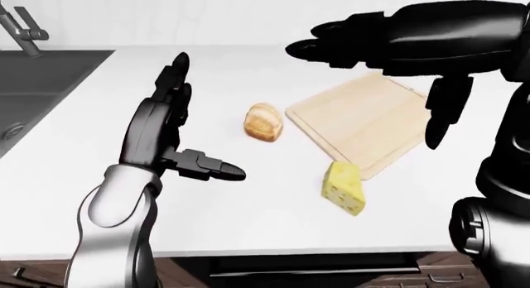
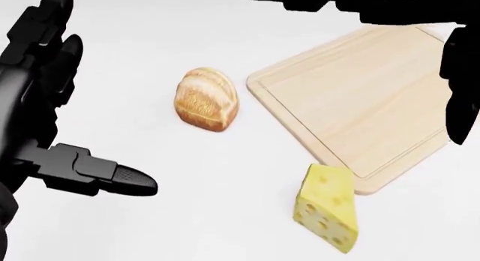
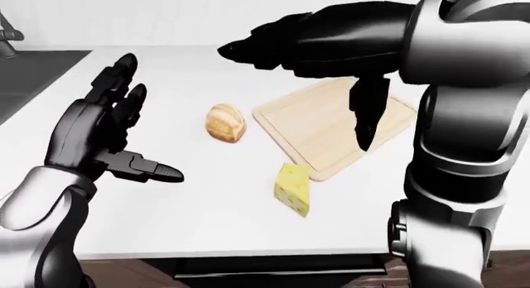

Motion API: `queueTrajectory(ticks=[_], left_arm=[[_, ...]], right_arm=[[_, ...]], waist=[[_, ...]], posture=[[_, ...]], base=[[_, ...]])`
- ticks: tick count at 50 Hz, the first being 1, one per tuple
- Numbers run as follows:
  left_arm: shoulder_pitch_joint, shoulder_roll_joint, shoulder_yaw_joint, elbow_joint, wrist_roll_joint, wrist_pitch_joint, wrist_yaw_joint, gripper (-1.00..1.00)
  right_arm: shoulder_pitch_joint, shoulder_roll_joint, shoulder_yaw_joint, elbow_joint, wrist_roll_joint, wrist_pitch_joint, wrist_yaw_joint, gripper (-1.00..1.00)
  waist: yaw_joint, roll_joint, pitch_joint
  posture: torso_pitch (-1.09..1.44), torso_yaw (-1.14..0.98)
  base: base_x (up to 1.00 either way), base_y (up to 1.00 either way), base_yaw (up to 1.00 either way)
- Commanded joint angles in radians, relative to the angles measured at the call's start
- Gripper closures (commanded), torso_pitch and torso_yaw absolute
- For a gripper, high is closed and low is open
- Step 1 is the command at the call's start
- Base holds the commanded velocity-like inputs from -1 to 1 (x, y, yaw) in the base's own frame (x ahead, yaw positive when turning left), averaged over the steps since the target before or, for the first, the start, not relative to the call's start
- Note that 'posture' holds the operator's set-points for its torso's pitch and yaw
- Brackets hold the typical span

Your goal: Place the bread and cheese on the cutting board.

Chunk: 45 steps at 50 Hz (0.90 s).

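Both hands up and empty; bread and cheese not yet on the board.

I have the left hand (image 1: 178, 123) raised over the white desk (image 1: 248, 220) with fingers spread wide and thumb sticking out toward the bread (image 2: 205, 98), which I judge lines it up for a sideways scoop. The right hand (image 3: 331, 40) hangs above the cutting board (image 2: 367, 98), fingers splayed and holding nothing, probably on its way to the cheese. The bread sits just beside the board's left edge, apart from it. The cheese (image 2: 327, 211) stands on the desk next to the board's lower corner, apparently just off it. The board itself is bare, angled across the desk, so either piece needs only a short carry.
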<state>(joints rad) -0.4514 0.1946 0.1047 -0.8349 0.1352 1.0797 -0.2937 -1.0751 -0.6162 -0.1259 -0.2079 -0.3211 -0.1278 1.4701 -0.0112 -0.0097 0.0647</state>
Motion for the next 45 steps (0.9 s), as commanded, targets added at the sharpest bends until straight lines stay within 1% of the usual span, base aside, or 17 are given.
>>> queueTrajectory(ticks=[1, 4, 7, 12, 17, 19, 21, 22, 23, 27, 29, 30, 31, 32, 36, 39, 45], left_arm=[[-0.019, 0.004, 0.004, -0.02, 0.001, -0.04, 0.003, -1.0], [-0.019, 0.002, 0.004, -0.024, 0.001, -0.036, 0.003, -1.0], [-0.015, 0.001, 0.003, -0.025, 0.001, -0.038, 0.003, -1.0], [-0.012, 0.003, 0.011, -0.018, -0.001, -0.049, 0.002, -1.0], [-0.019, 0.007, 0.017, -0.017, -0.005, -0.046, 0.003, -1.0], [-0.026, 0.011, 0.021, -0.015, -0.007, -0.04, 0.004, -1.0], [-0.025, 0.01, 0.018, -0.016, -0.007, -0.041, 0.007, -1.0], [-0.024, 0.009, 0.017, -0.018, -0.008, -0.04, 0.008, -1.0], [-0.024, 0.009, 0.017, -0.018, -0.008, -0.04, 0.009, -1.0], [-0.022, 0.01, 0.019, -0.018, -0.011, -0.041, 0.009, -1.0], [-0.019, 0.01, 0.019, -0.017, -0.012, -0.044, 0.009, -1.0], [-0.019, 0.011, 0.021, -0.018, -0.013, -0.043, 0.009, -1.0], [-0.019, 0.011, 0.022, -0.017, -0.014, -0.044, 0.009, -1.0], [-0.018, 0.011, 0.022, -0.018, -0.015, -0.044, 0.01, -1.0], [-0.01, 0.01, 0.02, -0.019, -0.016, -0.048, 0.011, -1.0], [-0.011, 0.01, 0.018, -0.021, -0.016, -0.046, 0.011, -1.0], [-0.01, 0.01, 0.019, -0.024, -0.016, -0.044, 0.011, -1.0]], right_arm=[[-0.047, 0.006, -0.015, 0.019, -0.02, -0.087, -0.004, -1.0], [-0.056, 0.029, -0.008, 0.041, -0.041, -0.147, 0.008, -1.0], [-0.037, 0.047, -0.006, 0.021, -0.045, -0.178, 0.036, -1.0], [-0.001, 0.058, -0.012, -0.106, -0.002, -0.121, 0.139, -1.0], [0.104, -0.005, 0.006, -0.273, 0.065, -0.037, 0.144, -1.0], [0.12, -0.036, 0.016, -0.338, 0.098, 0.044, 0.144, -1.0], [0.139, -0.068, 0.023, -0.382, 0.122, 0.076, 0.144, -1.0], [0.141, -0.071, 0.025, -0.4, 0.127, 0.095, 0.144, -1.0], [0.141, -0.074, 0.026, -0.413, 0.132, 0.109, 0.144, -0.96], [0.141, -0.075, 0.043, -0.472, 0.148, 0.172, 0.144, -0.68], [0.146, -0.071, 0.048, -0.482, 0.146, 0.178, 0.144, -0.6], [0.15, -0.065, 0.054, -0.491, 0.144, 0.185, 0.144, -0.48], [0.153, -0.061, 0.057, -0.5, 0.142, 0.192, 0.144, -0.31], [0.159, -0.053, 0.061, -0.508, 0.137, 0.198, 0.144, -0.25], [0.175, -0.041, 0.072, -0.524, 0.127, 0.204, 0.144, -0.23], [0.185, -0.026, 0.079, -0.53, 0.114, 0.205, 0.144, -0.28], [0.21, 0.006, 0.091, -0.559, 0.091, 0.225, 0.144, -0.3]], waist=[[-0.001, 0.002, -0.024], [-0.002, 0.007, -0.027], [-0.002, 0.009, -0.03], [-0.003, 0.011, -0.034], [-0.001, 0.009, -0.035], [-0.003, 0.005, -0.035], [-0.002, 0.005, -0.034], [-0.001, 0.006, -0.032], [-0.001, 0.006, -0.031], [-0.004, 0.006, -0.027], [-0.006, 0.007, -0.026], [-0.007, 0.007, -0.025], [-0.008, 0.008, -0.025], [-0.008, 0.008, -0.025], [-0.01, 0.01, -0.024], [-0.01, 0.011, -0.024], [-0.01, 0.013, -0.026]], posture=[[0.0, 0.0], [0.0, 0.0], [0.0, 0.0], [0.0, 0.0], [0.0, 0.0], [0.0, 0.0], [0.0, 0.0], [0.0, 0.0], [0.0, 0.0], [0.0, 0.0], [0.0, 0.0], [0.0, 0.0], [0.0, 0.0], [0.0, 0.0], [0.0, 0.0], [0.0, 0.0], [0.0, 0.0]], base=[[0.0, 0.0, 0.0], [0.0, 0.0, 0.0], [0.0, 0.0, 0.0], [0.0, 0.0, 0.0], [0.0, 0.0, 0.0], [0.0, 0.0, 0.0], [0.0, 0.0, 0.0], [0.0, 0.0, 0.0], [0.0, 0.0, 0.0], [0.0, 0.0, 0.0], [0.0, 0.0, 0.0], [0.0, 0.0, 0.0], [0.0, 0.0, 0.0], [0.0, 0.0, 0.0], [0.0, 0.0, 0.0], [0.0, 0.0, 0.0], [0.0, 0.0, 0.0]])
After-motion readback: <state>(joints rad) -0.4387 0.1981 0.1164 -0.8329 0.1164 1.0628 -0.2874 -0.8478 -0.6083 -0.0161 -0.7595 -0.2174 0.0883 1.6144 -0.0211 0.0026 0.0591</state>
